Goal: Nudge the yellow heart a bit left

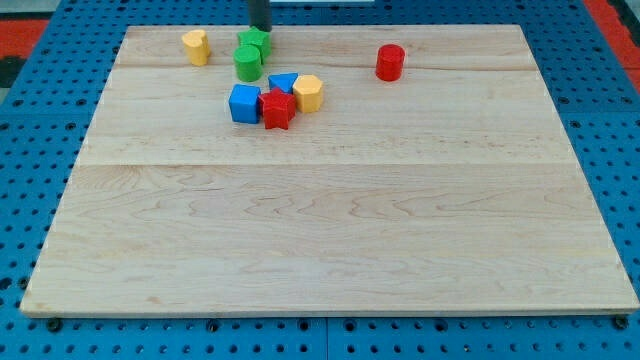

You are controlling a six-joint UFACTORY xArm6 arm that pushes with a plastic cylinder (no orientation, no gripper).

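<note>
Since my tip (260, 29), a bare rod grasping nothing, stands near the frame's top edge apparently just behind the green blocks (251, 54), the yellow heart (196, 46) lies to its left, upper left of the frame.

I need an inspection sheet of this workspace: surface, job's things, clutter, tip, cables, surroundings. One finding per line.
Surface: wooden board, flat, pale planks.
Job's things: yellow heart near the view's top left, standing apart from the others.
Clutter: green star touching green cylinder; blue cube, red star, blue triangle and yellow hexagon clustered; red cylinder alone at the view's right.
Tip: my tip at the green star's top edge, to the right of the heart.
Cables: nothing seen.
Surroundings: blue perforated base.
</note>
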